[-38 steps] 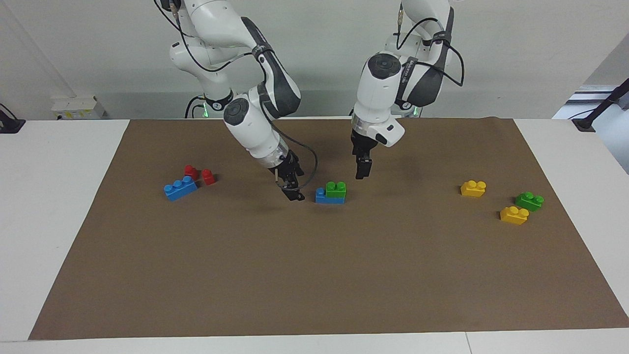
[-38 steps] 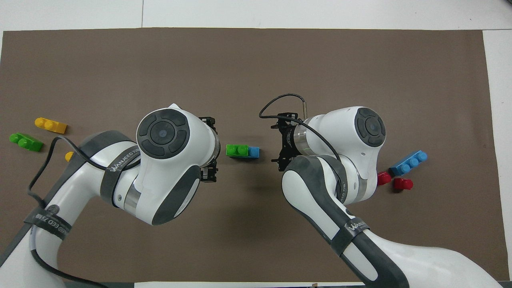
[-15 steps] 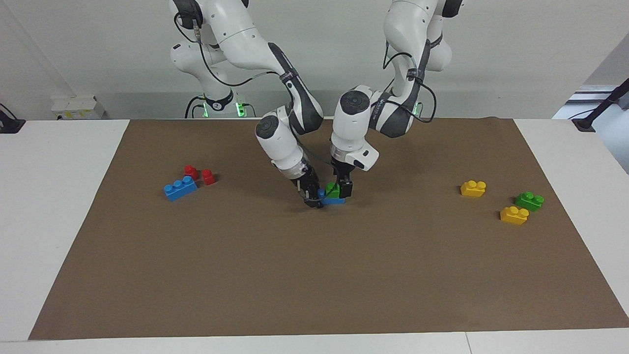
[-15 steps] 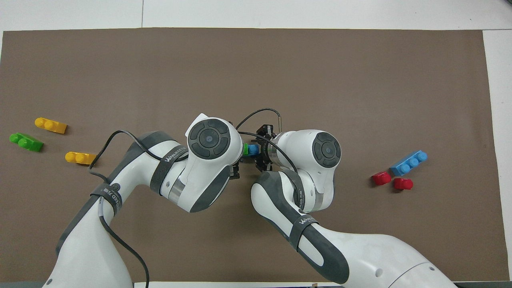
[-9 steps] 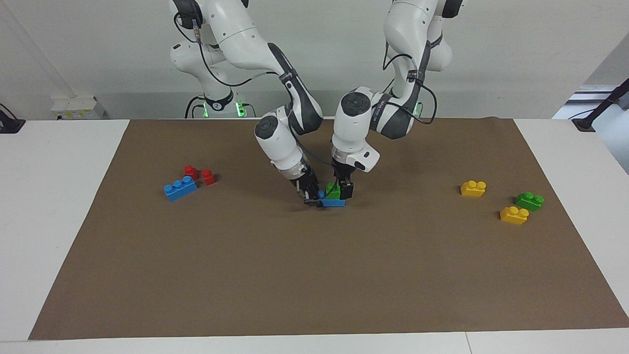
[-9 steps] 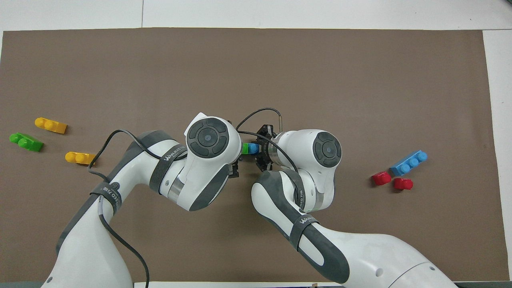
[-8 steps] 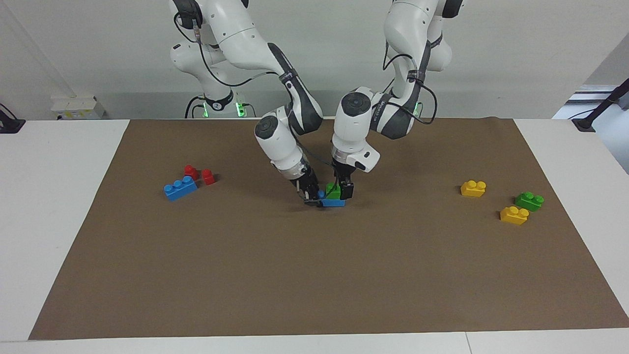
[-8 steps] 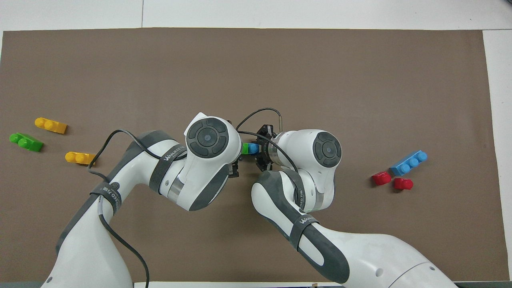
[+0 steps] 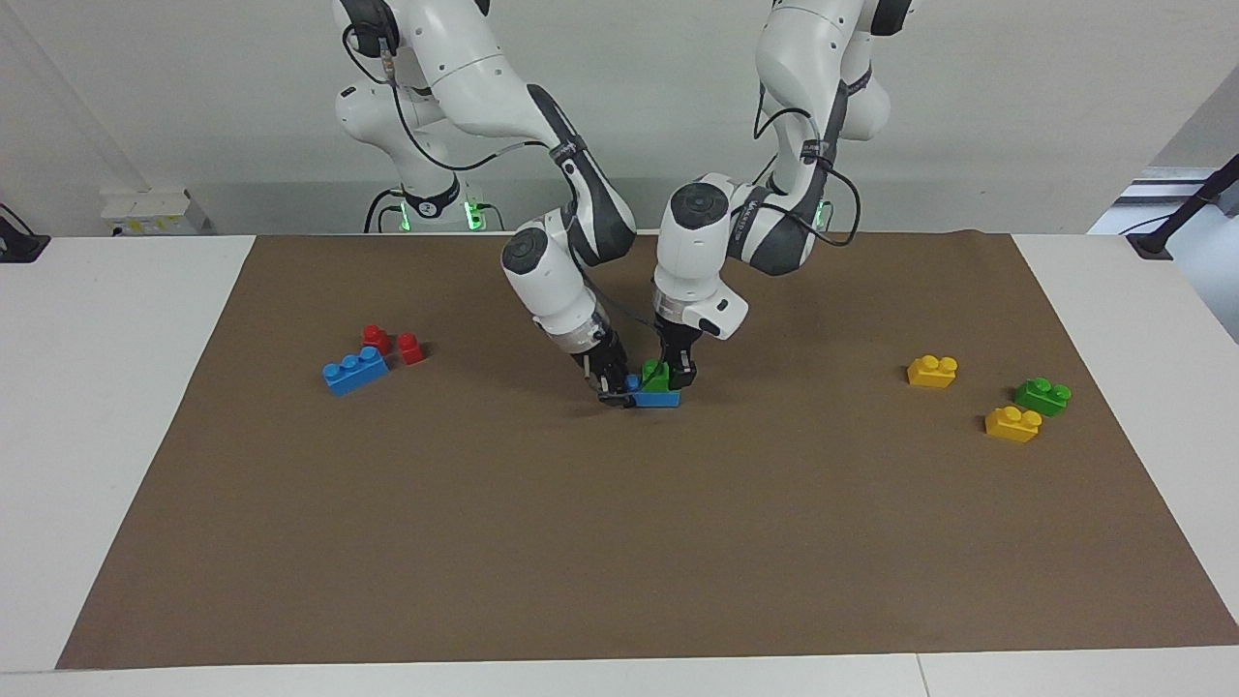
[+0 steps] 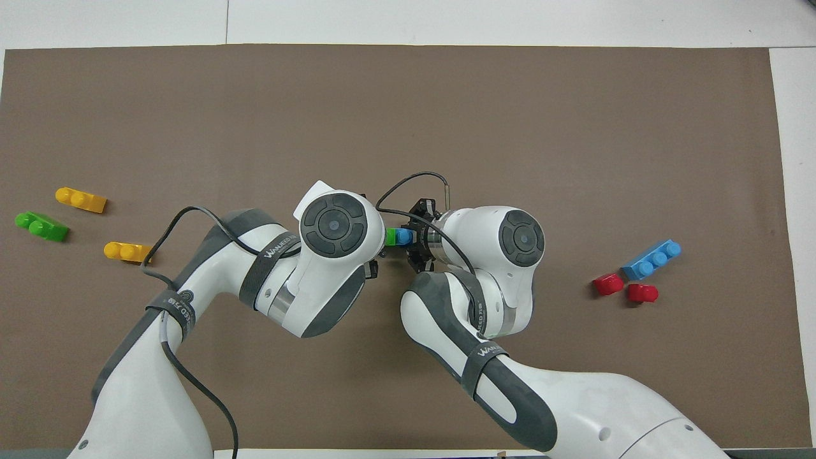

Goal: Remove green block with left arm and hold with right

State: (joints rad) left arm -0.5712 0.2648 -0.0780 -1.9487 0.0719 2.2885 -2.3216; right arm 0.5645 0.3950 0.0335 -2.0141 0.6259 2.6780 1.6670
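The green block (image 9: 658,381) sits on one end of a blue brick (image 9: 664,399) in the middle of the brown mat (image 9: 619,542), and looks slightly tilted. My left gripper (image 9: 675,376) reaches down onto the green block with its fingers around it. My right gripper (image 9: 616,390) is low at the mat, closed on the blue brick's bare end. In the overhead view only a sliver of the green block (image 10: 390,236) and the blue brick (image 10: 403,236) show between the two wrists. The left gripper is hidden there under its own wrist.
A twin green brick (image 9: 1042,395) and two yellow bricks (image 9: 932,371) (image 9: 1012,424) lie toward the left arm's end. A blue three-stud brick (image 9: 355,370) and two small red pieces (image 9: 410,348) lie toward the right arm's end.
Both grippers came down from above the mat onto the stacked pair. In the last half second the arms barely moved, and the green block now looks a little tilted.
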